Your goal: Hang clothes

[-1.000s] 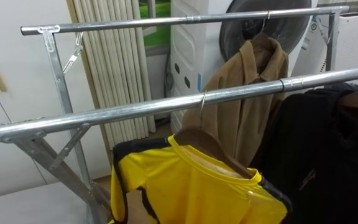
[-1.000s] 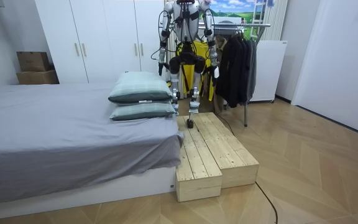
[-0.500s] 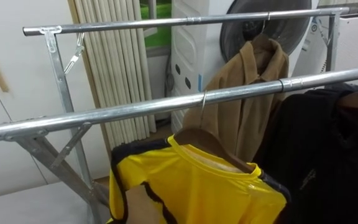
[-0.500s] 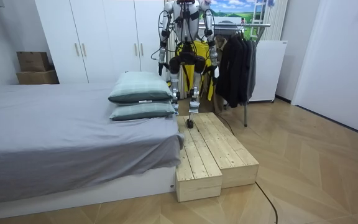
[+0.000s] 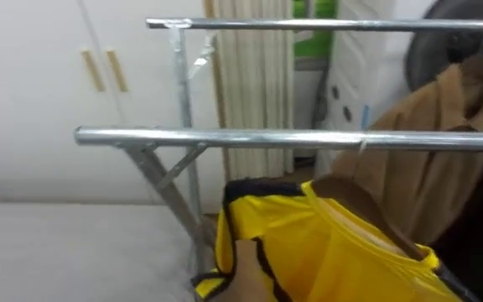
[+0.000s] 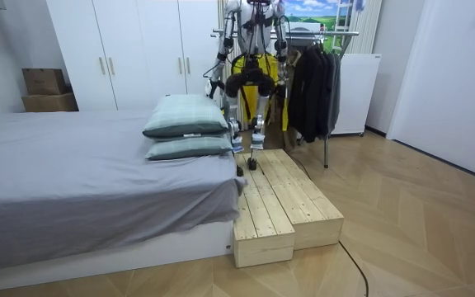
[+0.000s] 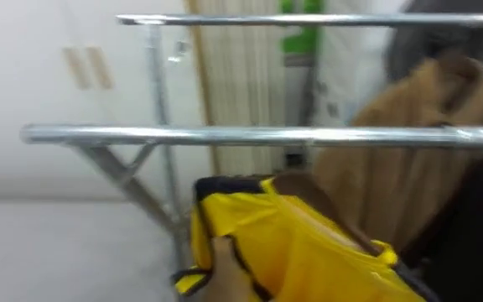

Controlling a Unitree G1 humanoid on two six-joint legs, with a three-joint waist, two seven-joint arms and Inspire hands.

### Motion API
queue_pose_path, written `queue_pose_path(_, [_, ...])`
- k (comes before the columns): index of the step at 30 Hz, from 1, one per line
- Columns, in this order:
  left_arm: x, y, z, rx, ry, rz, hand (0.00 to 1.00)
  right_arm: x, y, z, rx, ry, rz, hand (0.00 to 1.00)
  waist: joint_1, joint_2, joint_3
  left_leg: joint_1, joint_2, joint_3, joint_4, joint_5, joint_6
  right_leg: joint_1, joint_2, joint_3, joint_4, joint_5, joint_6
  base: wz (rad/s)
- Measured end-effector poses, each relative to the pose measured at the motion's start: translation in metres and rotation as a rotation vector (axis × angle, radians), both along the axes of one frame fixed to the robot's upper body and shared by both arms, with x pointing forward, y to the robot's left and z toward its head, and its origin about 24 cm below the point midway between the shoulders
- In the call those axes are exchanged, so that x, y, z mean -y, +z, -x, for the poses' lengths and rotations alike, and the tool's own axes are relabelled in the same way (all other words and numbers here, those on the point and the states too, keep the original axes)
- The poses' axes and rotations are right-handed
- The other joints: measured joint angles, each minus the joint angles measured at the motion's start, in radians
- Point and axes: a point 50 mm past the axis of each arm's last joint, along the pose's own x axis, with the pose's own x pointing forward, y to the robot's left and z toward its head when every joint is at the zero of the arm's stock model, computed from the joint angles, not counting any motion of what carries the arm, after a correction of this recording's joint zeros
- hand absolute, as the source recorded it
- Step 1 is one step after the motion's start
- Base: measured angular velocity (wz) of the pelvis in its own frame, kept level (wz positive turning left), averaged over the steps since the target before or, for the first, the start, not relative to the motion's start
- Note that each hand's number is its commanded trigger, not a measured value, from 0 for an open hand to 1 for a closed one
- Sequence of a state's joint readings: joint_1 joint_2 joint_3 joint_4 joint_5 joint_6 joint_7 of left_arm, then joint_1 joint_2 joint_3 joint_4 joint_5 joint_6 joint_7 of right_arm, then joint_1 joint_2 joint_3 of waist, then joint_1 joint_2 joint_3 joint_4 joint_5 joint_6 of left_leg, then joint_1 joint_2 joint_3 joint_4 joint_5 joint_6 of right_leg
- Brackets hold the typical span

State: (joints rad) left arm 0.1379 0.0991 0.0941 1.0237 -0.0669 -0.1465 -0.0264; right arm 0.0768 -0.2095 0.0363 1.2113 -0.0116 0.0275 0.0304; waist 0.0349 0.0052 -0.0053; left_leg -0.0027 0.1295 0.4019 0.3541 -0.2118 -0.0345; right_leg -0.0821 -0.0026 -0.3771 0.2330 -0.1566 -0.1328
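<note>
The yellow shirt (image 5: 325,247) looked light, soft and slippery, best held by its wooden hanger (image 5: 359,205). My left hand (image 6: 213,82) and right hand (image 6: 285,81) were both open and empty.

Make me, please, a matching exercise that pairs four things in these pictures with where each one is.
Things:
1. yellow shirt
2. brown coat
3. pillows
4. wooden platform

Places:
A. stacked on the bed
B. on the floor beside the bed
C. hanging from the near rail
D. hanging behind the near rail

Pairs: 1-C; 2-D; 3-A; 4-B
</note>
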Motion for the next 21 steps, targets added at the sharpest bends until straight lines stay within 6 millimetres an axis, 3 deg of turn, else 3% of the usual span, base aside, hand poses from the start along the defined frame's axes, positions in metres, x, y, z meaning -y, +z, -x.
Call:
queue_pose_path(1, [0.0, 0.0, 0.001, -0.004, 0.0, 0.008, 0.0, 0.002, 0.001, 0.0, -0.009, 0.003, 0.013, 0.0, 0.001, -0.003, 0.0034, 0.008, 0.003, 0.023, 0.015, -0.007, 0.002, 0.004, -0.016, -0.053, 0.014, -0.014, 0.007, 1.47])
queue_pose_path(2, [0.0, -0.001, 0.003, -0.008, 0.001, 0.011, 0.0, 0.003, 0.001, 0.0, -0.014, 0.002, 0.019, 0.0, 0.001, -0.001, 0.007, 0.015, 0.006, 0.031, 0.02, -0.013, 0.005, 0.01, -0.02, -0.081, 0.015, -0.021, 0.009, 1.43])
queue_pose_path(3, [0.0, -0.002, 0.006, -0.016, 0.001, 0.018, 0.0, 0.004, 0.001, 0.001, -0.022, 0.009, 0.027, 0.0, 0.003, 0.002, 0.0074, 0.026, 0.014, 0.046, 0.028, -0.029, 0.002, 0.016, -0.029, -0.134, 0.026, -0.037, 0.011, 1.12])
queue_pose_path(4, [0.0, -0.002, 0.007, -0.019, 0.0, 0.021, 0.0, 0.004, 0.001, 0.002, -0.026, 0.013, 0.032, 0.0, 0.002, 0.004, 0.0072, 0.03, 0.017, 0.05, 0.028, -0.037, -0.001, 0.019, -0.032, -0.161, 0.028, -0.043, 0.014, 1.39])
queue_pose_path(6, [0.0, -0.002, 0.009, -0.024, 0.002, 0.024, 0.0, 0.006, 0.001, 0.006, -0.037, 0.01, 0.05, 0.0, 0.002, 0.005, 0.0065, 0.042, 0.011, 0.054, 0.012, -0.073, 0.009, 0.035, -0.043, -0.263, 0.042, -0.063, 0.028, 1.36])
queue_pose_path(7, [0.0, -0.002, 0.01, -0.026, 0.002, 0.024, 0.0, 0.006, 0.001, 0.006, -0.04, 0.006, 0.054, 0.0, 0.003, 0.006, 0.006, 0.046, 0.01, 0.06, 0.003, -0.082, 0.01, 0.035, -0.045, -0.279, 0.05, -0.071, 0.033, 1.18])
queue_pose_path(8, [0.0, -0.003, 0.013, -0.036, 0.007, 0.026, 0.0, 0.007, 0.0, 0.007, -0.045, 0.001, 0.062, 0.0, 0.008, 0.001, 0.0043, 0.051, 0.005, 0.065, -0.018, -0.1, 0.003, 0.042, -0.061, -0.309, 0.071, -0.086, 0.054, 0.95])
queue_pose_path(10, [0.002, -0.006, 0.022, -0.067, 0.014, 0.036, 0.0, 0.01, 0.001, 0.01, -0.057, -0.007, 0.081, 0.0, 0.023, 0.007, -0.0066, 0.052, -0.002, 0.059, -0.043, -0.11, 0.013, 0.049, -0.087, -0.352, 0.1, -0.099, 0.1, 0.69])
queue_pose_path(11, [0.005, -0.008, 0.028, -0.097, 0.02, 0.048, 0.0, 0.017, 0.003, 0.012, -0.066, -0.012, 0.107, 0.0, 0.027, 0.017, -0.0091, 0.055, -0.002, 0.046, -0.054, -0.11, 0.013, 0.044, -0.106, -0.362, 0.152, -0.093, 0.149, 0.5])
queue_pose_path(12, [0.004, -0.01, 0.037, -0.133, 0.03, 0.053, 0.0, 0.021, 0.004, 0.013, -0.06, -0.042, 0.12, 0.0, 0.024, 0.025, -0.0092, 0.061, -0.007, 0.012, -0.066, -0.109, 0.014, 0.044, -0.122, -0.342, 0.191, -0.087, 0.159, 0.66])
queue_pose_path(14, [0.003, -0.012, 0.048, -0.176, 0.055, 0.062, 0.0, 0.021, 0.004, 0.013, -0.049, -0.104, 0.117, 0.0, 0.02, 0.028, -0.0075, 0.063, -0.022, -0.032, -0.064, -0.104, 0.023, 0.052, -0.134, -0.293, 0.219, -0.087, 0.159, 0.77])
queue_pose_path(16, [0.004, -0.013, 0.048, -0.187, 0.06, 0.081, 0.0, 0.017, 0.003, 0.014, -0.05, -0.137, 0.097, 0.0, -0.004, 0.025, -0.0067, 0.053, -0.045, -0.12, -0.053, -0.093, 0.04, 0.077, -0.134, -0.187, 0.231, -0.09, 0.163, 1.24])
queue_pose_path(17, [0.004, -0.013, 0.047, -0.19, 0.059, 0.085, 0.0, 0.016, 0.002, 0.014, -0.049, -0.146, 0.093, 0.0, -0.011, 0.024, -0.006, 0.046, -0.052, -0.143, -0.045, -0.09, 0.044, 0.083, -0.131, -0.141, 0.231, -0.091, 0.166, 1.43])
queue_pose_path(18, [0.005, -0.014, 0.046, -0.195, 0.057, 0.091, 0.0, 0.014, 0.002, 0.015, -0.052, -0.163, 0.088, 0.0, -0.017, 0.021, -0.0058, 0.031, -0.066, -0.178, -0.031, -0.08, 0.054, 0.095, -0.126, -0.061, 0.23, -0.1, 0.18, 1.2])
queue_pose_path(19, [0.005, -0.014, 0.045, -0.196, 0.057, 0.095, 0.0, 0.014, 0.002, 0.015, -0.056, -0.167, 0.088, 0.0, -0.019, 0.02, -0.005, 0.021, -0.076, -0.2, -0.022, -0.077, 0.059, 0.102, -0.125, -0.035, 0.228, -0.106, 0.191, 1.43])
queue_pose_path(21, [0.005, -0.014, 0.046, -0.192, 0.08, 0.109, 0.0, 0.013, 0.001, 0.014, -0.054, -0.176, 0.09, 0.0, -0.021, 0.015, -0.0059, -0.025, -0.117, -0.287, 0.017, -0.064, 0.082, 0.13, -0.114, 0.038, 0.2, -0.118, 0.211, 1.38])
